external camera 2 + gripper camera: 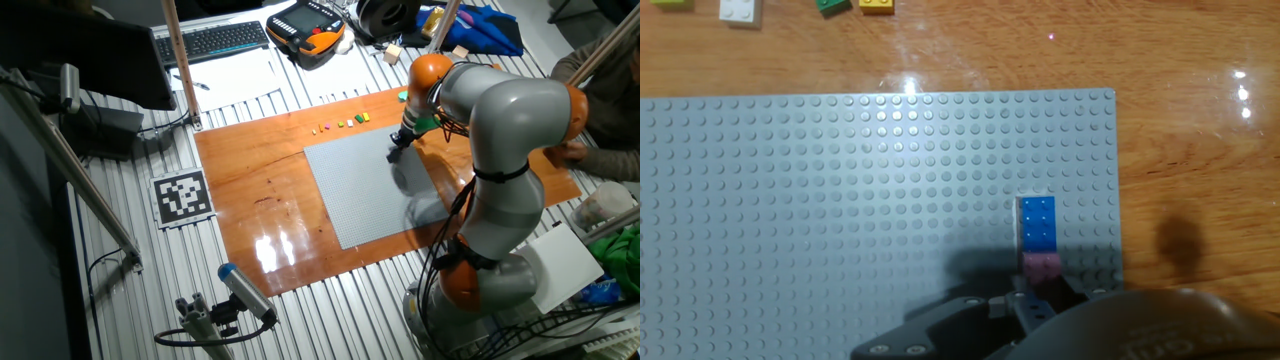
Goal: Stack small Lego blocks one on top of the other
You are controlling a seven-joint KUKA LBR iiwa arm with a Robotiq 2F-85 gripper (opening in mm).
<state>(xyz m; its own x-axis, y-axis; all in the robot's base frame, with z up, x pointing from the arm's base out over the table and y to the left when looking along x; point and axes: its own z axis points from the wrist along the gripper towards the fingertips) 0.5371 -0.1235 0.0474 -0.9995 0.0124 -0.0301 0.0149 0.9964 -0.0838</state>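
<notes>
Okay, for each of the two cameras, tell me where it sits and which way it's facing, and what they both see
Fixed view: high above the table's near side, looking down across the wooden board; the whole arm shows, reaching onto the grey baseplate.
Hand view: on the hand, looking down at the baseplate; only the dark gripper shows at the bottom edge, by a blue brick and a pink brick.
Shared: baseplate, board, and the loose bricks beyond the baseplate.

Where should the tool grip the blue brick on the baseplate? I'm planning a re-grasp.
Grip the blue brick across its two long sides, coming straight down from above. It lies flat on the baseplate; a pink brick butts against its near end, so the ends are poorly accessible.
</notes>
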